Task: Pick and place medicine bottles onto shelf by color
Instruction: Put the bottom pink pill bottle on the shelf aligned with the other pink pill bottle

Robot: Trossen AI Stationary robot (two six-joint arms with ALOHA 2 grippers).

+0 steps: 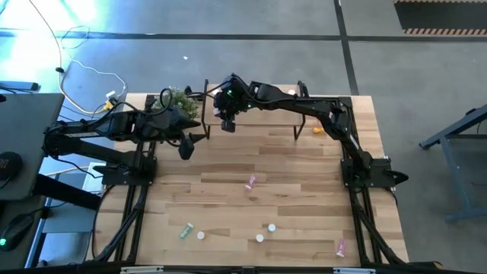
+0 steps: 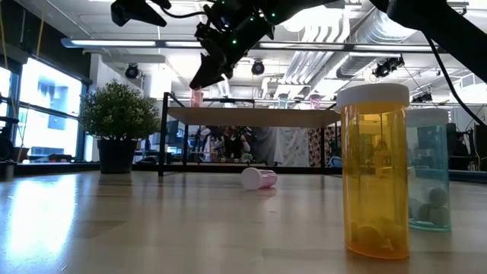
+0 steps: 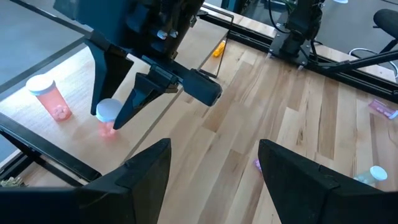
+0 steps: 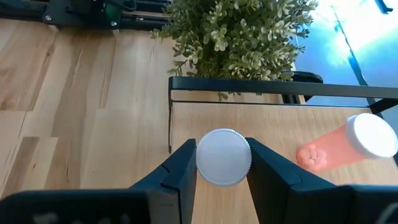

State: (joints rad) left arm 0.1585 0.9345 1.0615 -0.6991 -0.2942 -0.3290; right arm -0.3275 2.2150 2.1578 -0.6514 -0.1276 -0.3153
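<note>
Pink bottle (image 4: 223,157) clamped by its white cap in my right gripper (image 4: 221,163) above the shelf (image 4: 273,134), 1 pink bottle (image 4: 348,147) standing beside it, my left gripper (image 3: 214,168) spread apart, hovering near the plant (image 1: 181,99)

A standing pink bottle (image 4: 348,146) and plant (image 4: 239,31) crowd the shelf (image 4: 267,130) corner.

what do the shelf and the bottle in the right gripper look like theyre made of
Shelf: pale wood top, matte with visible grain, on a black frame, probably metal. Bottle in the right gripper: likely translucent pink plastic, with a white ribbed cap, probably plastic.
</note>
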